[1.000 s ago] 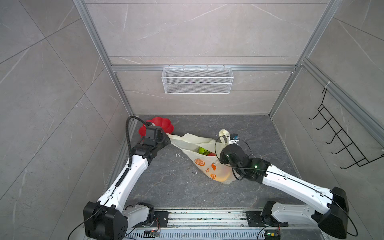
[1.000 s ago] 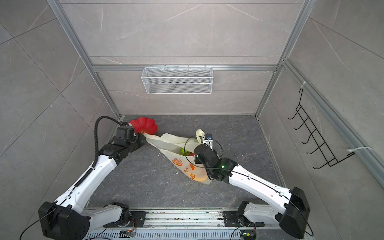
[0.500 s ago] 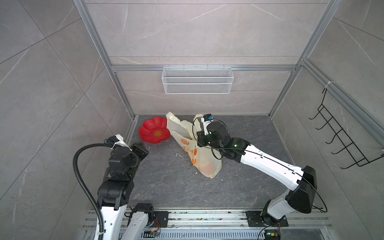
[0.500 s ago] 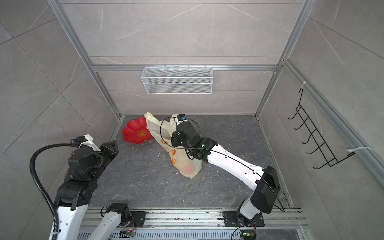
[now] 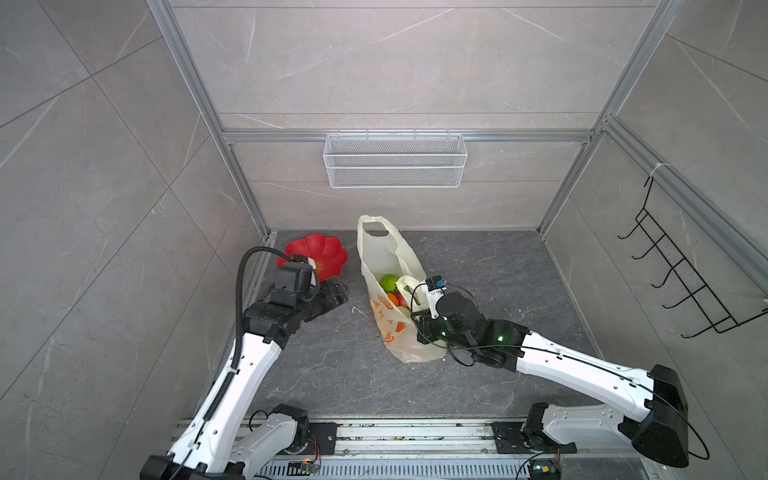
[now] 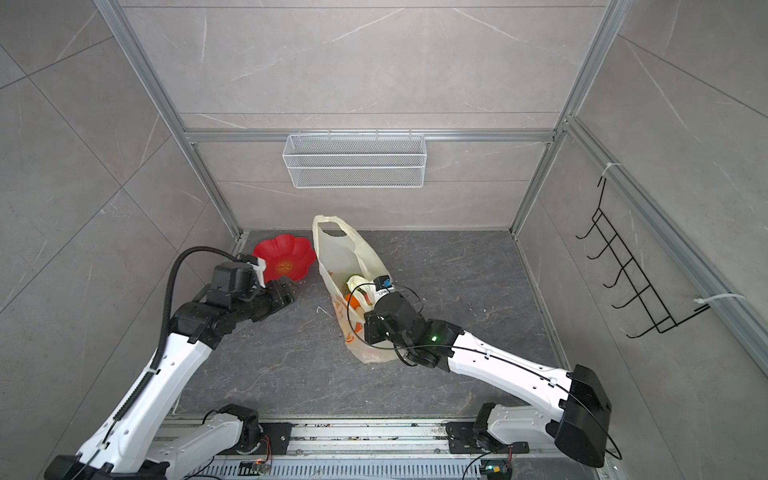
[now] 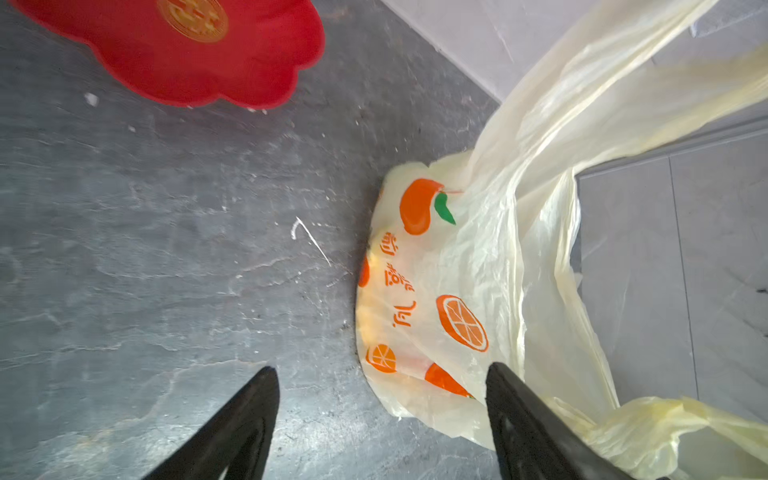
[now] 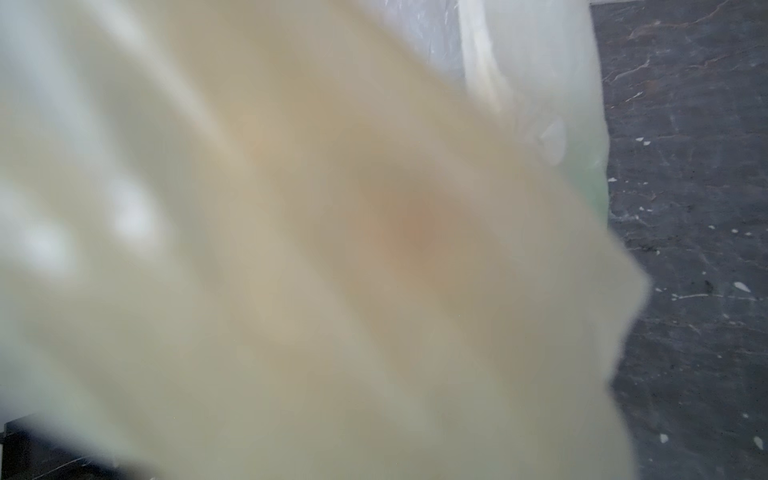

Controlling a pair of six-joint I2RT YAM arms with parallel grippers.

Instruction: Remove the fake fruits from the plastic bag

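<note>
Left arm is back in. Half a second ago it was drawn away at lower left; now the left gripper (image 5: 336, 297) sits mid-left, just below the red plate (image 5: 320, 249) and short of the plastic bag (image 5: 386, 257). The bag leaned toward the plate then; now it stands upright at centre, mouth up.

Top views: a green round fruit (image 5: 390, 282) and an orange (image 6: 353, 305) show in the mouth. The fake fruits (image 5: 395, 296) are all still inside, with none on the plate. The right gripper (image 5: 417, 322) is at the bag's near rim, its fingertips hidden.

Left wrist: jaws wide apart, nothing between them. The bag's printed side (image 7: 478, 270) lies ahead at right, the plate (image 7: 187, 62) at upper left.

Right wrist: blurred pale film (image 8: 291, 249) fills the frame. The claw is closed, apparently pinching the bag, though the contact is not visible.

Judgement: mouth propped open, empty left claw free to reach in, no fruit removed yet.
</note>
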